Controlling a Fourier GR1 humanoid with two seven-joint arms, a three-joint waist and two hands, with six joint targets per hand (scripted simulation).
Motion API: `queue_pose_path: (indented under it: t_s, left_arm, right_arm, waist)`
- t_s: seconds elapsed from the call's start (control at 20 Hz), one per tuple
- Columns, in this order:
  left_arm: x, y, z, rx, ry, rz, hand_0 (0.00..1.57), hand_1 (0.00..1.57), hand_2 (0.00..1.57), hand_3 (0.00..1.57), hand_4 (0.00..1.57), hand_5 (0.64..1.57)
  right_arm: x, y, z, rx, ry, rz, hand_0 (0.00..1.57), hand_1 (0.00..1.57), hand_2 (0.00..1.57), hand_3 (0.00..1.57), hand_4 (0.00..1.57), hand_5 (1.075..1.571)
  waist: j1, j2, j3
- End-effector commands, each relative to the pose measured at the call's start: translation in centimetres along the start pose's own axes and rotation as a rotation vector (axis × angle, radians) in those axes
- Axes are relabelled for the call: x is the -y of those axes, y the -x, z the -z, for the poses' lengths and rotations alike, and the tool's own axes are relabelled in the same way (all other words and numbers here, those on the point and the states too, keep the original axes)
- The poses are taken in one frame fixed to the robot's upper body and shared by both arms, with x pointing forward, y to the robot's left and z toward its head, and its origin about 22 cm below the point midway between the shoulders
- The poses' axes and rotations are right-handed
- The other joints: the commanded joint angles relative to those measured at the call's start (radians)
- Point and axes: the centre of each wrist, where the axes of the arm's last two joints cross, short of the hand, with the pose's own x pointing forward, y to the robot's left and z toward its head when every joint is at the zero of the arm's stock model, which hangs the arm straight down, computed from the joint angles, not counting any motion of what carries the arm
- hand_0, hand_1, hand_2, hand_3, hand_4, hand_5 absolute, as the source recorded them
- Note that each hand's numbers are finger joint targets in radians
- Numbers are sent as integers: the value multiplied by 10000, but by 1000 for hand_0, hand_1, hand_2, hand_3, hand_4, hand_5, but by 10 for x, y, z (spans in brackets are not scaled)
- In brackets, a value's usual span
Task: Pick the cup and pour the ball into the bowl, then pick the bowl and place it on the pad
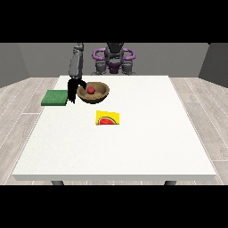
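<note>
while my hand at the view's left curls on its rim, one bowl holds one red ball, just beside one green pad.

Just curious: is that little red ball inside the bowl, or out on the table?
Inside. The red ball sits within the brown bowl's rim.

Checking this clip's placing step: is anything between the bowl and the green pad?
Only the robot hand, at the bowl's rim on the pad's side. Otherwise nothing visible; the yellow cup lies nearer the camera, off that path.
</note>
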Motion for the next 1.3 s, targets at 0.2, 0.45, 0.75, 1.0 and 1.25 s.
queue_pose_path:
  t_s: [0.2, 0.45, 0.75, 1.0, 1.25]
  left_arm:
    - [-13, -9, -11, 487, -106, -134, 0, 0, 0, 0, 1019, 1536]
    - [-37, -13, -19, 321, 26, -127, 0, 0, 0, 0, 1022, 1537]
    - [-35, -25, -21, 619, -14, -32, 0, 0, 0, 0, 1018, 1535]
    - [-48, -38, -19, 1127, -206, -173, 0, 0, 0, 0, 1056, 1528]
    - [-47, -31, -22, 779, 56, -304, 0, 0, 0, 0, 1143, 1520]
  right_arm:
    - [-14, 1, 15, 167, -154, -9, 0, 0, 0, 0, 452, 1547]
    - [-43, 11, 14, 22, -274, 31, 0, 0, 0, 0, 463, 1550]
    - [10, 20, -3, -1381, 2069, -580, 878, 878, 580, 0, 608, 1514]
    - [32, 14, -8, -1501, 2472, -2789, 1571, 1571, 1571, 1571, 912, 1478]
    - [56, 8, -19, -1766, 2863, -3878, 1571, 1571, 1571, 1365, 960, 1536]
  waist:
    - [26, 477, 27]
    - [156, 259, 24]
    - [361, 732, 27]
    - [308, 1229, -8]
    - [598, 712, -9]
